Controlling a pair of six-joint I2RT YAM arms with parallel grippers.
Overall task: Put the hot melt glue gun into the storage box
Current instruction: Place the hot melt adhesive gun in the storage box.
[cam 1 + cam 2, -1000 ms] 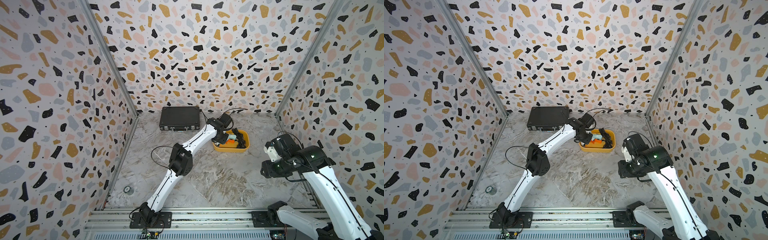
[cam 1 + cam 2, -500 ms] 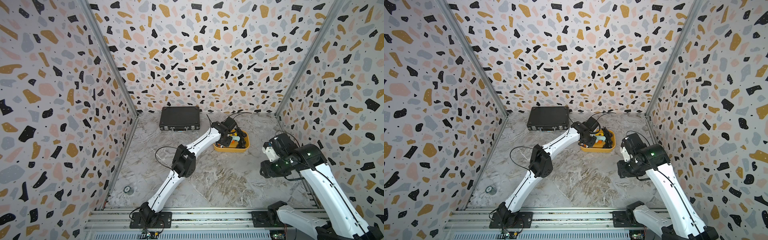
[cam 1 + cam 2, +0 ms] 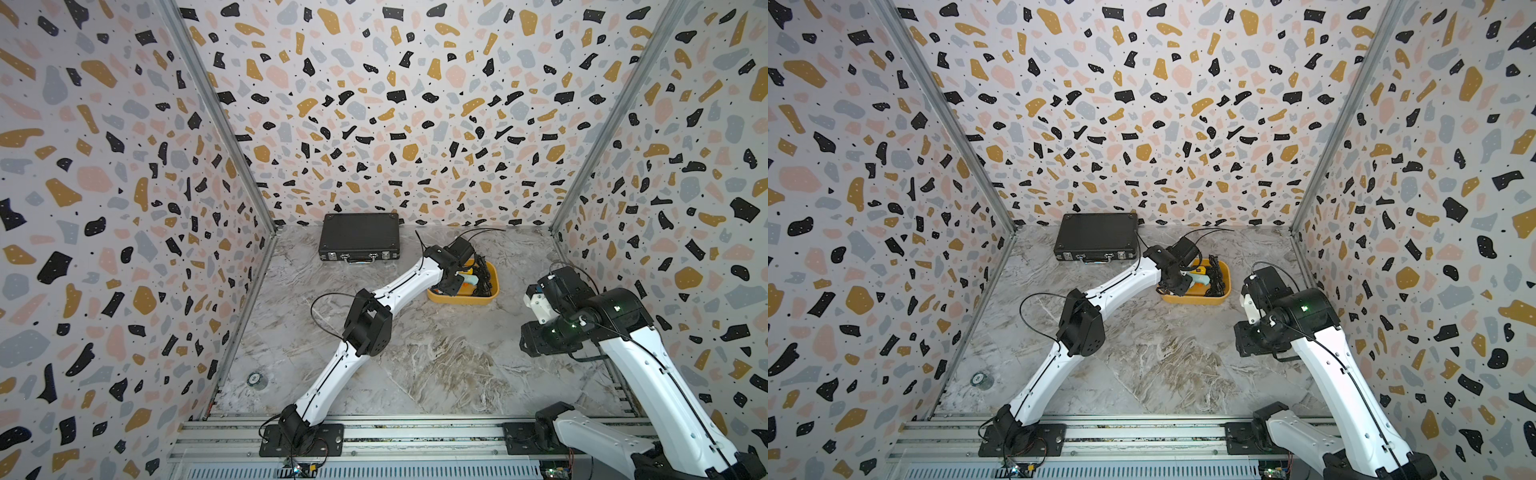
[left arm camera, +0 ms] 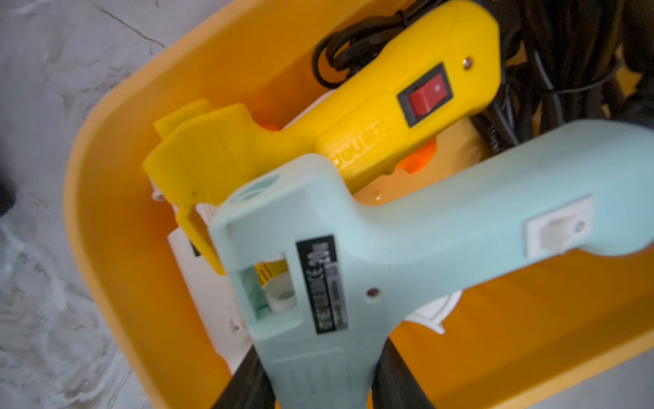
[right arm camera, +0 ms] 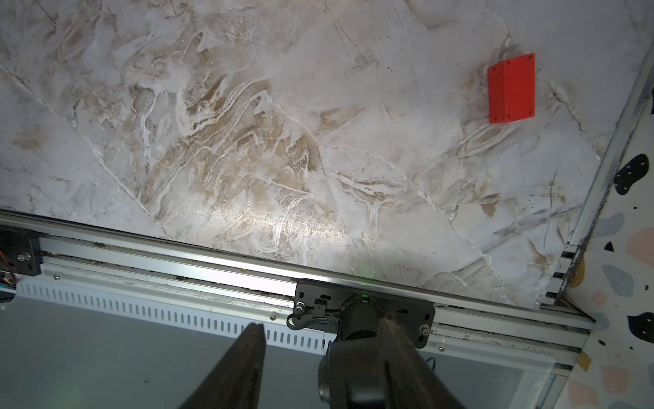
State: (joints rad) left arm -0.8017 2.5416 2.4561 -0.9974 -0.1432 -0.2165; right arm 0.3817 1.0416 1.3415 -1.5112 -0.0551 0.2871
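While the left gripper clamps the pale blue glue gun, it hangs over the storage box, above a yellow glue gun lying inside. The right gripper gapes empty.

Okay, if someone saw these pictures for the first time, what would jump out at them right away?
The left gripper holds a pale mint glue gun over the mustard storage box, where a yellow glue gun and tangled black cord already lie. Behind, a closed black case sits by the back wall; the right gripper hangs open and empty on the right side.
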